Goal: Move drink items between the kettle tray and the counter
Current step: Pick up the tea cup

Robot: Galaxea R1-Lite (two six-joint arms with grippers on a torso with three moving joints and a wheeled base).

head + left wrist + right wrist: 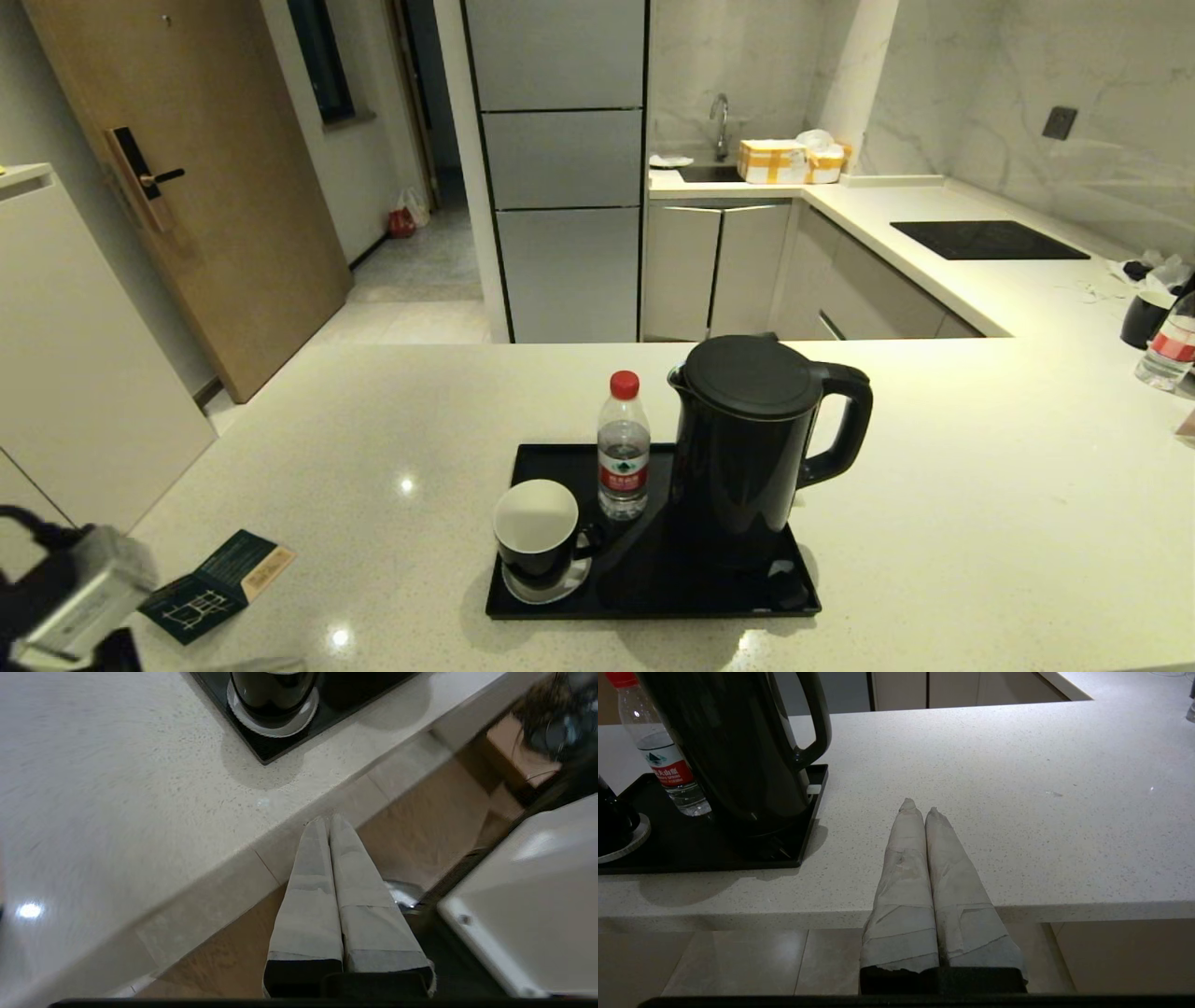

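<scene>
Tray (pixel 523 611) of glossy black sits near the front edge of the pale counter (pixel 980 523), and all four drink items stand on it: the tall black kettle (pixel 747 439) at the right, the small bottle (pixel 623 448) with red cap just left of it, and at the near left corner the black mug (pixel 539 534) on its white saucer (pixel 551 588). The left gripper (pixel 329 821) hangs off the near edge of the counter, left of the tray, its taped fingers pressed together and holding nothing; the right gripper (pixel 919 807) hovers just off the near edge of the counter to the right of the tray, likewise closed and empty. The bottle is probably the lightest and most forgiving piece, though thin plastic will dent, so a grip around its middle at the label suits it. The mug is hard, smooth and breakable, and may slide on the saucer; its wall or handle is the place to hold. The kettle looks heaviest and is best taken by its handle (pixel 845 425). The bottle's red label carries writing too small to read, and the print on the green leaflet (pixel 219 583) at the near left is illegible too.
</scene>
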